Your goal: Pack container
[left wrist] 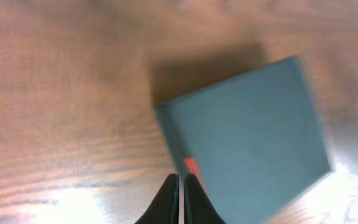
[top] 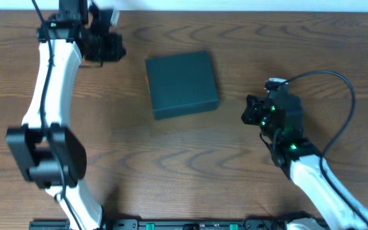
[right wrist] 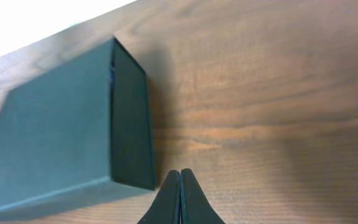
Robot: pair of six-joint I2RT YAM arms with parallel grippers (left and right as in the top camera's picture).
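Seen from my remote desk, the container (top: 182, 84) lies closed mid-table (top: 190, 160); the left gripper (top: 112, 48) hangs at its 10 o'clock, fingers pressed together, holding nothing; the right gripper (top: 251, 114) sits at its 4 o'clock, likewise pinched together; both stand apart from it.

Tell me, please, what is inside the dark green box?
The container is closed, so its inside is hidden. Only its flat top, its dark sides and a small orange-red piece at one edge can be seen.
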